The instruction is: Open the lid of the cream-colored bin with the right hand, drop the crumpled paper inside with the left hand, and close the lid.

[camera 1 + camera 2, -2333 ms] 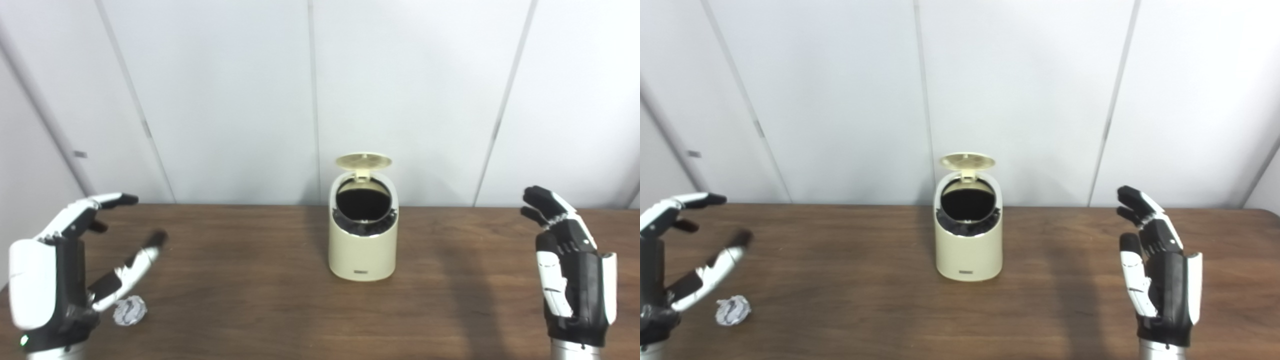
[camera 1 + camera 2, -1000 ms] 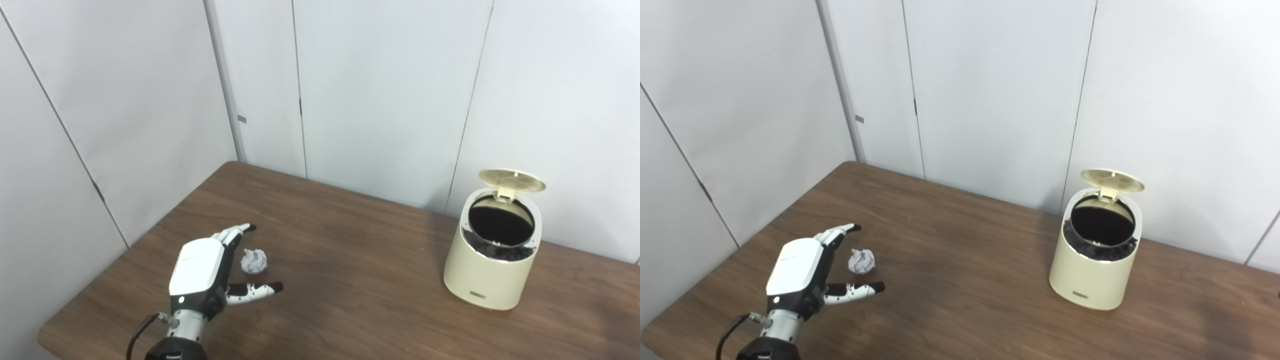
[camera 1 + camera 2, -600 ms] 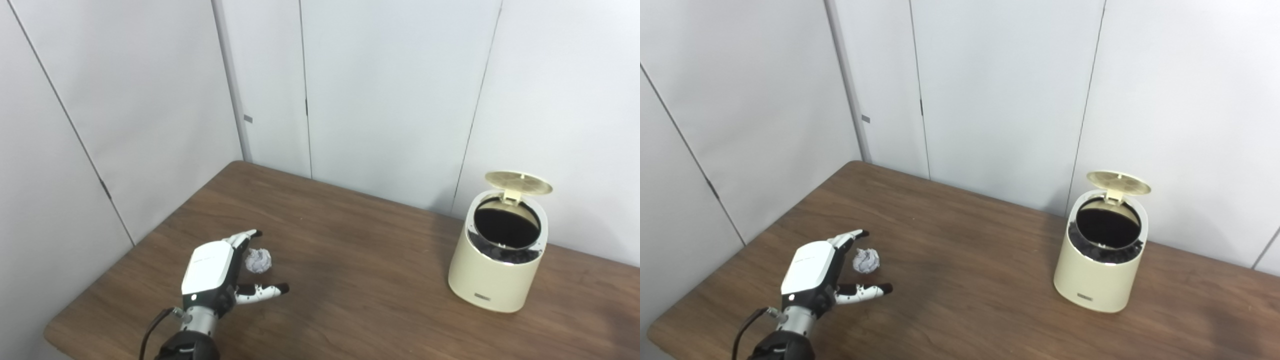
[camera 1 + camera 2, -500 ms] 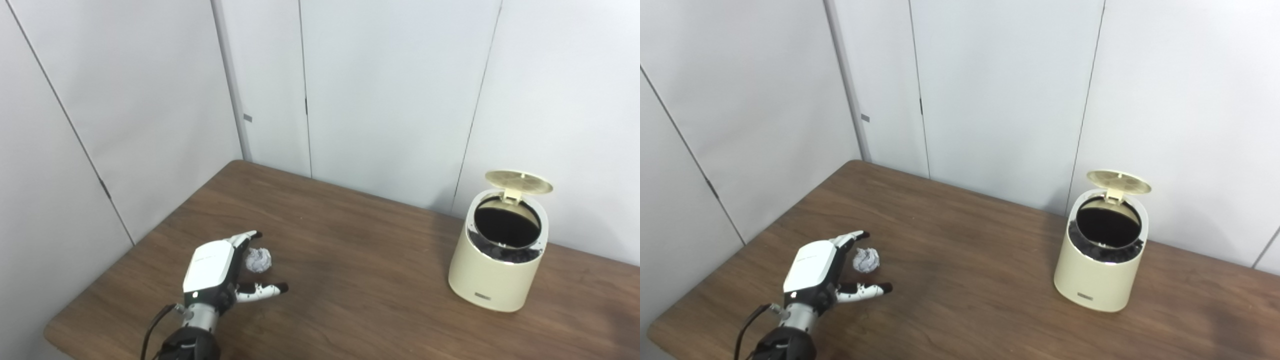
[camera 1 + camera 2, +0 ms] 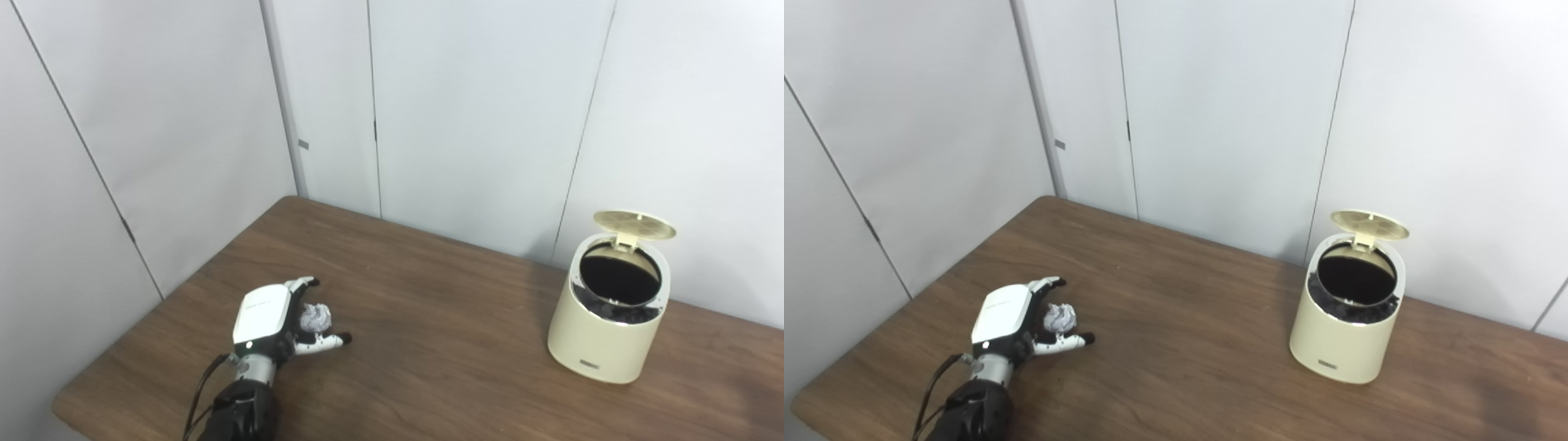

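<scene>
Against the pale wall panels (image 5: 478,110) stands a brown wooden counter (image 5: 429,343), reaching from the near left corner across to the right edge of what I can see. Toward its right side, close to the wall, sits the cream-colored bin (image 5: 603,331), upright, with a small dark label low on its front. Its round lid (image 5: 634,217) is tipped up and back on the hinge, so the dark opening and the black liner around the rim lie exposed.

Well apart from the bin, on the left part of the counter, the left hand (image 5: 269,321) lies low over the wood, its white back turned upward and the dark forearm running down to the bottom edge. Its fingers (image 5: 1048,283) curve past the far side of the crumpled paper (image 5: 1059,318) while the thumb stretches along the near side, so the ball sits cupped between them, resting on the counter. From where I stand I cannot tell whether the fingers are actually pressing on it or only surrounding it.

The right hand is out of sight.
</scene>
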### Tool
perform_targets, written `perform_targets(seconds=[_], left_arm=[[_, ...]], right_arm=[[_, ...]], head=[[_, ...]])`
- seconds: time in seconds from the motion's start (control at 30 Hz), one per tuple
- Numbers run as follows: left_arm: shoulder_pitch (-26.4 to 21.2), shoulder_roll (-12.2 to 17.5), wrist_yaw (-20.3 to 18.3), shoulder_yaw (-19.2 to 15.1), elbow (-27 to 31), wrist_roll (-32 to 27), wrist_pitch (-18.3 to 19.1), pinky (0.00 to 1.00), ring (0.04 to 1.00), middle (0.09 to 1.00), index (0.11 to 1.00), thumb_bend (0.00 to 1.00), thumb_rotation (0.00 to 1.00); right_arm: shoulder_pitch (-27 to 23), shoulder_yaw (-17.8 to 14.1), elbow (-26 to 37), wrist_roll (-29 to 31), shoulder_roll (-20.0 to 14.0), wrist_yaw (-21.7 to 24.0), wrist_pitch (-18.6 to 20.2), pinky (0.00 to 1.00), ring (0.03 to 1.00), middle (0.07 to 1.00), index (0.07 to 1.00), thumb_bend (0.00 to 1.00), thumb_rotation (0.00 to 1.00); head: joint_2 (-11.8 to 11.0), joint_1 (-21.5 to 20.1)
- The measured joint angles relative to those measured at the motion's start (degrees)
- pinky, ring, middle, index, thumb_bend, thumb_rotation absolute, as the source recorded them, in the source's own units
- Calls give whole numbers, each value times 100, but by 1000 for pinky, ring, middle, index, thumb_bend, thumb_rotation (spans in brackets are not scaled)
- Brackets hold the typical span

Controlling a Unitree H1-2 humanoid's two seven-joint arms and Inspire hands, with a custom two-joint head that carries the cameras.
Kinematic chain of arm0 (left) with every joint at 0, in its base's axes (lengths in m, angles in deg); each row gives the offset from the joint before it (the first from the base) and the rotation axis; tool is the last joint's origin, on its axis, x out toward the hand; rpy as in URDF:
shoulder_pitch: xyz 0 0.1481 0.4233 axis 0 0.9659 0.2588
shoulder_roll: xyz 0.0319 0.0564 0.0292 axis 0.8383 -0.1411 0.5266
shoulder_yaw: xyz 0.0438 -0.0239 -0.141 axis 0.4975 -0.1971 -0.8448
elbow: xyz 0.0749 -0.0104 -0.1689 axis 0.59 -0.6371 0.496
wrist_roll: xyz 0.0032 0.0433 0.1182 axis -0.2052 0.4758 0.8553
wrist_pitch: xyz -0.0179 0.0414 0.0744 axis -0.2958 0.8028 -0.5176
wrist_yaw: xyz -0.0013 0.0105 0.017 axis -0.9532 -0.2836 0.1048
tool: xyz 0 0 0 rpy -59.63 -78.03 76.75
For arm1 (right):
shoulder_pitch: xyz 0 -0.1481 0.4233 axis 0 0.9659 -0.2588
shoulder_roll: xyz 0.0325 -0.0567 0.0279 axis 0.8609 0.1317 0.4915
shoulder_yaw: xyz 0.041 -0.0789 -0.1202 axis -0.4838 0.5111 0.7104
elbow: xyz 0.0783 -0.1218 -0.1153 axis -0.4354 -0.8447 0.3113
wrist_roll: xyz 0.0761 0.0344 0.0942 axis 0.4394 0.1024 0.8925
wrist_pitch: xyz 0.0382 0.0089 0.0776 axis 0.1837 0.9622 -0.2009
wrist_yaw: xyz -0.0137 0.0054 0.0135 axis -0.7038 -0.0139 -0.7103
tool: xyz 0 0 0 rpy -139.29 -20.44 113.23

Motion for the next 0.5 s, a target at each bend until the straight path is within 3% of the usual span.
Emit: perform_targets(seconds=[0.37,0.5], left_arm=[[-19,81,692,349,-293,59,14,639,755,778,788,973,448],[-20,81,859,382,-310,61,37,531,639,683,700,990,399]], right_arm=[[10,-12,119,10,3,-2,36,520,659,679,649,15,135],[12,-14,131,-7,4,-3,54,516,657,677,647,22,150]], head=[[18,-27],[26,-44]])
